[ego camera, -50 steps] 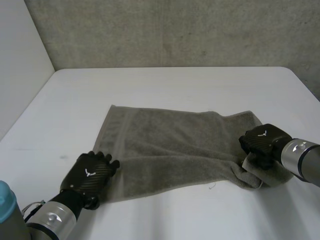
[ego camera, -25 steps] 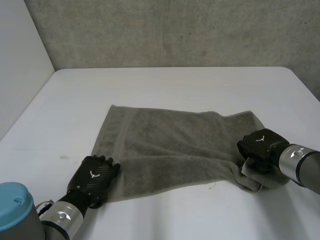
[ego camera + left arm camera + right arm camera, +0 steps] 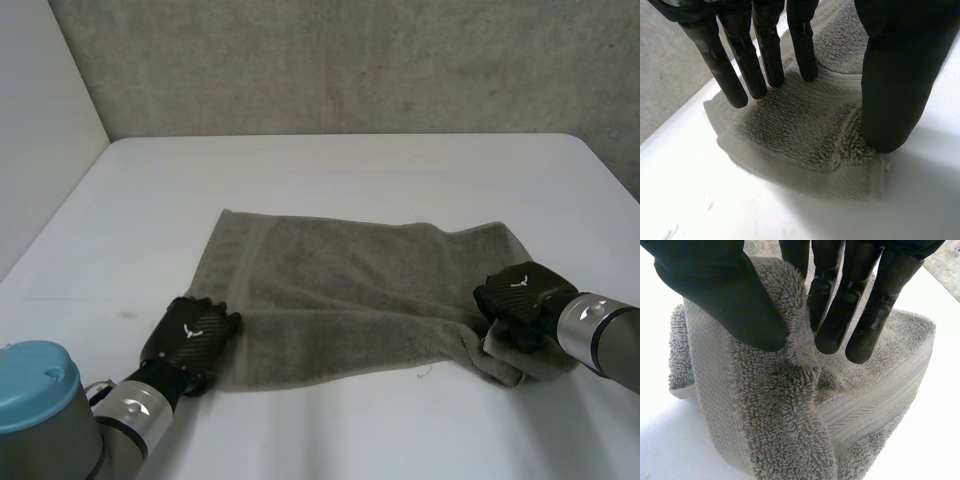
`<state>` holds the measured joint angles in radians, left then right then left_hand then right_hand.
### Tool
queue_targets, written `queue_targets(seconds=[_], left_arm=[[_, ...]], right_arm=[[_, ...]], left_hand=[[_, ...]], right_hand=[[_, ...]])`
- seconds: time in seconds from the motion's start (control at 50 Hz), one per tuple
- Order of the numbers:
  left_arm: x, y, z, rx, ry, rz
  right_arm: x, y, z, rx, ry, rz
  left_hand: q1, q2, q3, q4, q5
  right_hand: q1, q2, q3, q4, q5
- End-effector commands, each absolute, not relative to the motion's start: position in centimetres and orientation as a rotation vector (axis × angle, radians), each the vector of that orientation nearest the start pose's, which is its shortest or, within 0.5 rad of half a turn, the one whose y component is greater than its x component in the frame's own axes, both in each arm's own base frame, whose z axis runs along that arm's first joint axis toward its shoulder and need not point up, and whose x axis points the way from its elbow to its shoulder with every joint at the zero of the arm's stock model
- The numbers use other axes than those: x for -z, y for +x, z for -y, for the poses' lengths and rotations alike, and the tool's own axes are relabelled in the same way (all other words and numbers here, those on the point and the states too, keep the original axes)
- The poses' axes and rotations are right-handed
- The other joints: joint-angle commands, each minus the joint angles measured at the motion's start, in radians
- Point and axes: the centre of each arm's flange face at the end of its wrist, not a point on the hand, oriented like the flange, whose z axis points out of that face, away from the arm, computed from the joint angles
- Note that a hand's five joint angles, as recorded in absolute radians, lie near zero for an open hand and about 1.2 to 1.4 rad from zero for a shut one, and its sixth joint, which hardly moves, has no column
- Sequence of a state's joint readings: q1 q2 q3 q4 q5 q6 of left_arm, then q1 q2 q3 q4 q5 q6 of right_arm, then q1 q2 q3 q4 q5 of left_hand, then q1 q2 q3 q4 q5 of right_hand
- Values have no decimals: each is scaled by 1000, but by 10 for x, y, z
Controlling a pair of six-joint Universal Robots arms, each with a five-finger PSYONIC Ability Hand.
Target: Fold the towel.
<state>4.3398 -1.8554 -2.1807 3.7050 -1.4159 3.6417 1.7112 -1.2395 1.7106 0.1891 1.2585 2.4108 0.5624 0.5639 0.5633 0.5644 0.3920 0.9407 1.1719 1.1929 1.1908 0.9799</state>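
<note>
Checking in from the table with both hands down on the cloth. The grey-brown terry cloth towel [image 3: 340,290] is spread out in the middle of the white table [image 3: 330,170], long side running 9 to 3 o'clock. Most of it lies flat. The corner at about 4 o'clock is all bunched up into a lump.

My left hand [image 3: 190,335] sits on the towel's corner at about 8 o'clock. From my left wrist view, that hand [image 3: 900,85] is relaxed. The fingers are straight with their tips resting on the pile, and the thumb is planted on the cloth just beside the hem. The towel [image 3: 790,125] is flat on the table between them, so nothing is actually gripped there, it's just pressing down.

My right hand [image 3: 518,293] is on that bunched corner, right at the towel's 3 to 4 o'clock edge. In the right wrist view this hand [image 3: 715,295] has a proper grip. A ridge of the towel [image 3: 775,405] is pinched between the thumb on one side and the fingertips on the other, with the fabric folding down in thick rolls under the palm.

Other bits: a rough grey concrete wall [image 3: 350,60] runs along the table's 12 o'clock side. The light-blue cap [image 3: 35,375] of my left arm is down at 8 o'clock, near the table's edge.
</note>
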Motion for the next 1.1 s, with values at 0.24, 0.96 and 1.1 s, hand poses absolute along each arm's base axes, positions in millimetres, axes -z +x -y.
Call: queue_targets(seconds=[0.24, 0.96, 1.1], left_arm=[[-108, -236, 204, 1881, 1224, -2273], [-182, -231, 237, 2156, 1043, -2022], [-250, -212, 229, 2332, 893, -1809]], right_arm=[[-163, 198, 260, 1419, -1369, -2425], [-229, 191, 276, 1775, -1216, -2337], [-285, 181, 266, 1867, -1100, -2265]], left_hand=[[453, 451, 452, 451, 448], [834, 832, 833, 832, 830], [834, 832, 833, 832, 830]], right_hand=[[456, 224, 203, 205, 242], [456, 224, 203, 205, 242], [456, 224, 203, 205, 242]])
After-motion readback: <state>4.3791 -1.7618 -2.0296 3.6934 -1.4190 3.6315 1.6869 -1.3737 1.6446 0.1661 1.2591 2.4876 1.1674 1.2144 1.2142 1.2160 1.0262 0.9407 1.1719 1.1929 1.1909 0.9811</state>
